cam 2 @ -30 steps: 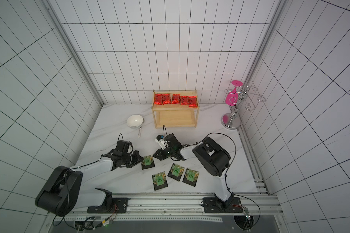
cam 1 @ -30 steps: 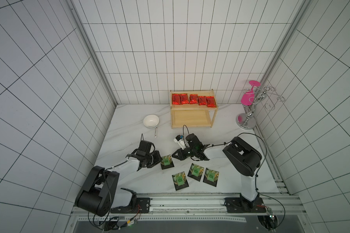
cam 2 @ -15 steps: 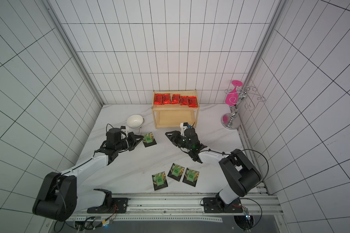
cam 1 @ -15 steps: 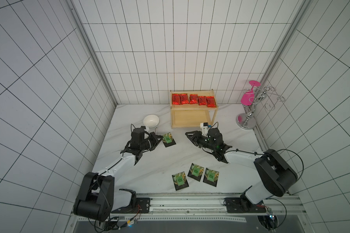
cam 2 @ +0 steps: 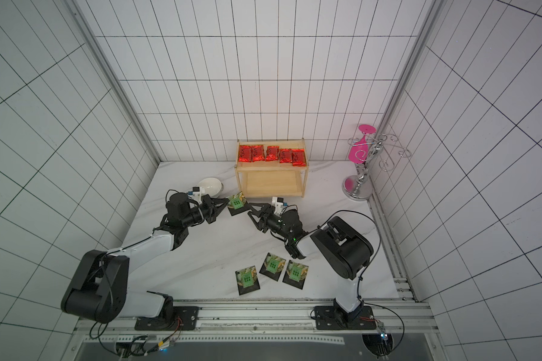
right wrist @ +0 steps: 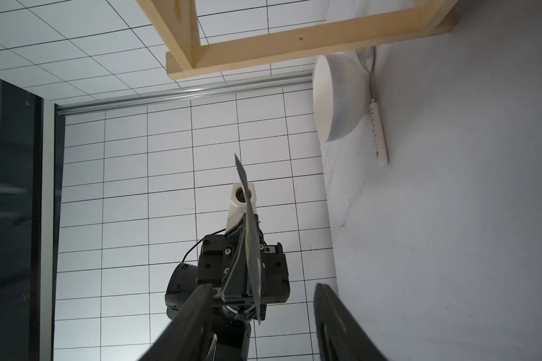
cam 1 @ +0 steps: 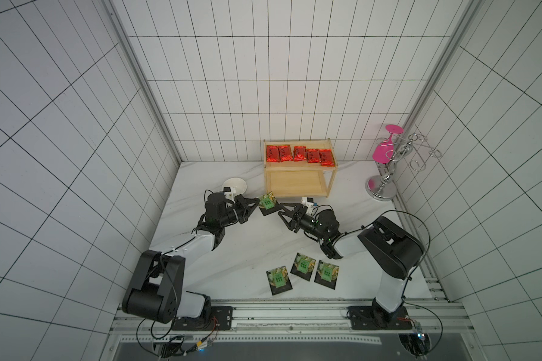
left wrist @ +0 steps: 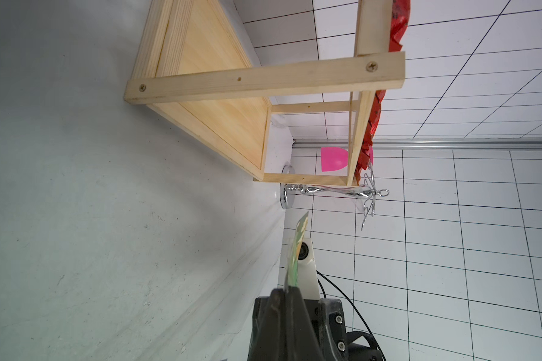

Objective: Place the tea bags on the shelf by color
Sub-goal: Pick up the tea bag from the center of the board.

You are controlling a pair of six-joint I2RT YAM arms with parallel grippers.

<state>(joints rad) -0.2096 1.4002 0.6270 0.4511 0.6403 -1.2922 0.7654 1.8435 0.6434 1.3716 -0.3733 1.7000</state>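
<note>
left gripper, pinching a black tea bag, has carried it to the shelf's seven o'clock, and right gripper has spread at the bag's four o'clock, probably for handover.

The left gripper has lifted one black tea bag off the bench, away from the three other black bags; it has carried it to the front lower corner of the shelf, beside the bowl; the right gripper has moved nearer the shelf to face that bag; its jaws have spread wider, with the bag's edge just ahead.
</note>
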